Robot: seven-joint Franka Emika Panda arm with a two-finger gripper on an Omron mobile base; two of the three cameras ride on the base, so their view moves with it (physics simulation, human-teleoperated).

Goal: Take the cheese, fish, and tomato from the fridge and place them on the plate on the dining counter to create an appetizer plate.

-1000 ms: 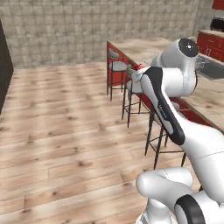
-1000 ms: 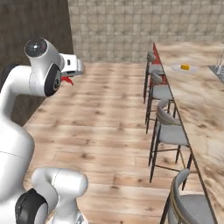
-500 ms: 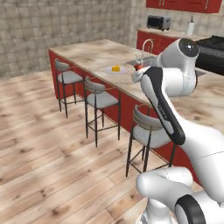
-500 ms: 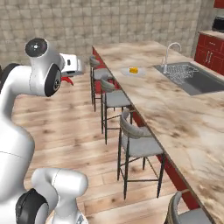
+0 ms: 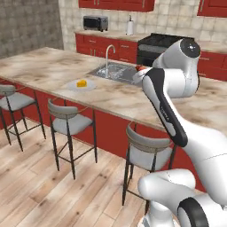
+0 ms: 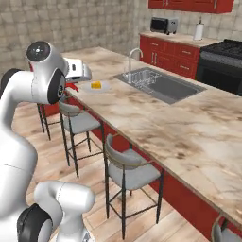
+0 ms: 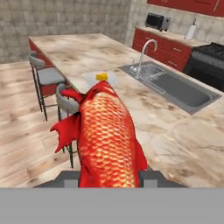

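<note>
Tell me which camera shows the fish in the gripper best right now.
The hand view: the fish fills the foreground, its red scales clear, clamped between the gripper's two fingertips. The right base view shows a red sliver beside the arm's wrist; the left base view shows a small red bit behind the arm.

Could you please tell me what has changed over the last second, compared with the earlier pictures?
The base has turned and driven toward the dining counter, so the whole scene shifted: the stools, already close, are now further left, and the sink has come into view. That is camera motion, not the things moving. Unchanged: the gripper stays shut on the fish, and the cheese still lies on the plate.
</note>
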